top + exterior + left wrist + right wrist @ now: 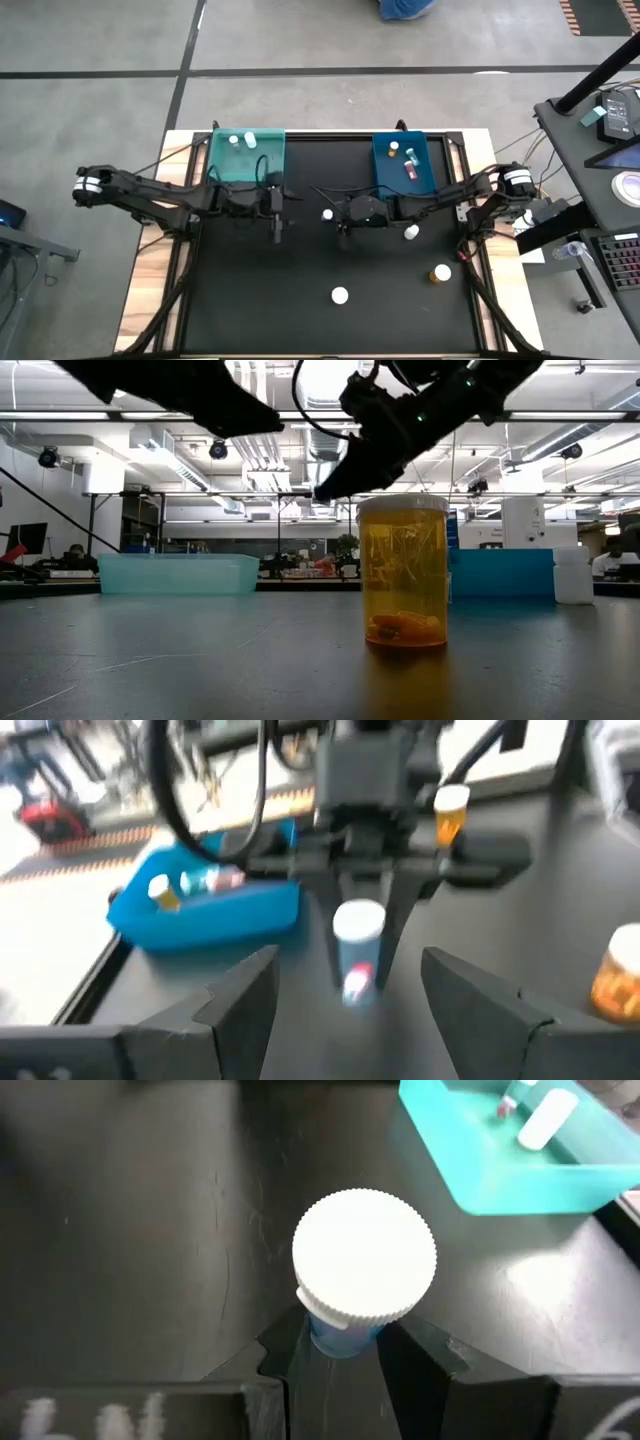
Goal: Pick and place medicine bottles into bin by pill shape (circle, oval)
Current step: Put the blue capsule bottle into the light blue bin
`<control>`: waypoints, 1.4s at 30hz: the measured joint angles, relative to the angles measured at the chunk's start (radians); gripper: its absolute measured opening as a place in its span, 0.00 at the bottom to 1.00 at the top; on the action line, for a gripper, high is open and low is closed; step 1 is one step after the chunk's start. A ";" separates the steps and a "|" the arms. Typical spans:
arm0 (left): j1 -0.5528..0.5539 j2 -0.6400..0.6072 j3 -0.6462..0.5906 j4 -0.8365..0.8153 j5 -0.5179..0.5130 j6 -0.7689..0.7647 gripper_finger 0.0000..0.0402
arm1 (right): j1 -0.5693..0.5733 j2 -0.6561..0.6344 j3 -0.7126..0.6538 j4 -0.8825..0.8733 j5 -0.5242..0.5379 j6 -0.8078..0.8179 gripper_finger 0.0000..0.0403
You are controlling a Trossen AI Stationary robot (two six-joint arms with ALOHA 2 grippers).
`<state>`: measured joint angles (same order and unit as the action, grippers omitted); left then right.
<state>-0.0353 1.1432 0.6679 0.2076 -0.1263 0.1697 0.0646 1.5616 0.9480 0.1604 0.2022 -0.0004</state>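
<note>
The right gripper [340, 1345], centre frame in the high view, was clamped on an upright white-capped clear medicine bottle [364, 1270]. The left gripper [345, 990] faced it, jaws apart.

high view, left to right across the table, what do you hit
teal bin → left gripper → white bottle → right gripper → blue bin → amber bottle
</note>
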 joint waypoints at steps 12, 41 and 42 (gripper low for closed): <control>0.002 0.180 -0.047 0.350 0.098 0.028 0.57 | -0.013 0.000 0.031 0.000 0.000 0.002 0.24; 0.010 0.374 0.060 0.372 -0.040 0.075 0.57 | -0.013 0.002 0.029 -0.031 0.000 0.005 0.24; 0.010 0.375 0.060 0.372 -0.040 0.075 0.57 | -0.013 0.002 0.029 -0.031 0.000 0.005 0.24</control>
<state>-0.0254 1.5177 0.7276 0.5793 -0.1665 0.2451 0.0517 1.5631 0.9768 0.1299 0.2024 0.0043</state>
